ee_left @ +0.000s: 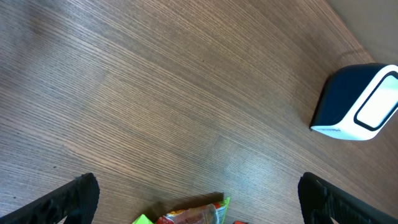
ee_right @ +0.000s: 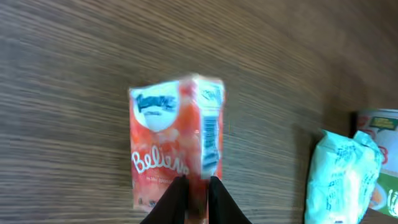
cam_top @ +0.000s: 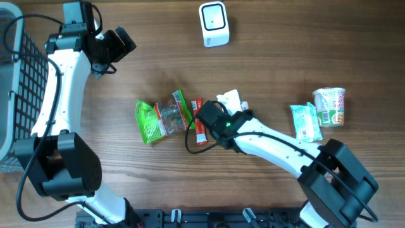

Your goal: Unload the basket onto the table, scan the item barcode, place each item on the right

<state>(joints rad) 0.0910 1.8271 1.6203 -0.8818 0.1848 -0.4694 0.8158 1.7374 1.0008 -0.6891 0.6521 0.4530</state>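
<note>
A red and white tissue packet (ee_right: 176,142) with a barcode strip down its right side lies on the wooden table, blurred in the right wrist view. My right gripper (ee_right: 193,190) is shut on the packet's near edge, and red wrapper shows between the two black fingers. From overhead the same packet (cam_top: 231,99) lies mid-table just beyond the right gripper (cam_top: 233,109). The white barcode scanner (cam_top: 213,24) stands at the table's far edge, and the scanner (ee_left: 360,102) also shows at the right of the left wrist view. My left gripper (cam_top: 119,43) hovers open and empty at the far left, as the left gripper (ee_left: 196,205) also shows.
Green snack bags (cam_top: 161,115) and a red wrapper (cam_top: 199,121) lie just left of the right gripper. A teal packet (cam_top: 305,121) and a printed cup (cam_top: 330,106) sit to the right. A wire basket (cam_top: 19,76) stands at the left edge.
</note>
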